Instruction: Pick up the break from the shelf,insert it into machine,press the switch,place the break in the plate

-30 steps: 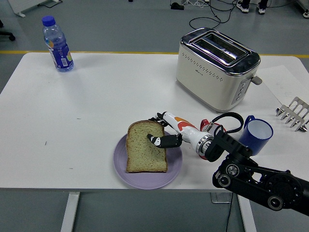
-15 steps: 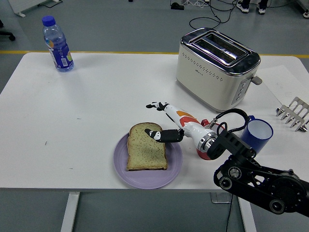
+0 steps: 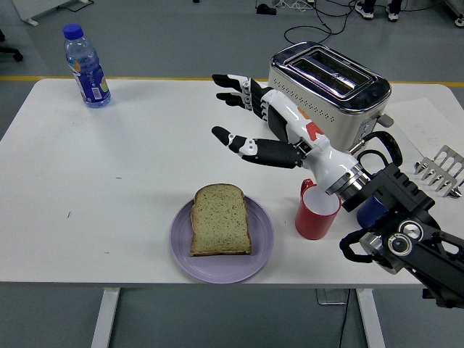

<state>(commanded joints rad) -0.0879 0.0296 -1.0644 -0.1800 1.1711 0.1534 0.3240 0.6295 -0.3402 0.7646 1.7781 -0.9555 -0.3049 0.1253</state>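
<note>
Flanking plate (image 3: 181,250): red mug (image 3: 316,214) (right), toaster (image 3: 326,101)

The right arm hides most of the blue cup (image 3: 371,210) and part of the toaster (image 3: 326,101).

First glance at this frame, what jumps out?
The right hand, fingers spread and empty, raised over the table's middle in front of the toaster. Below it a bread slice lies flat on the purple plate near the front edge. A red mug stands just right of the plate, and a water bottle sits alone at the far left corner.
</note>
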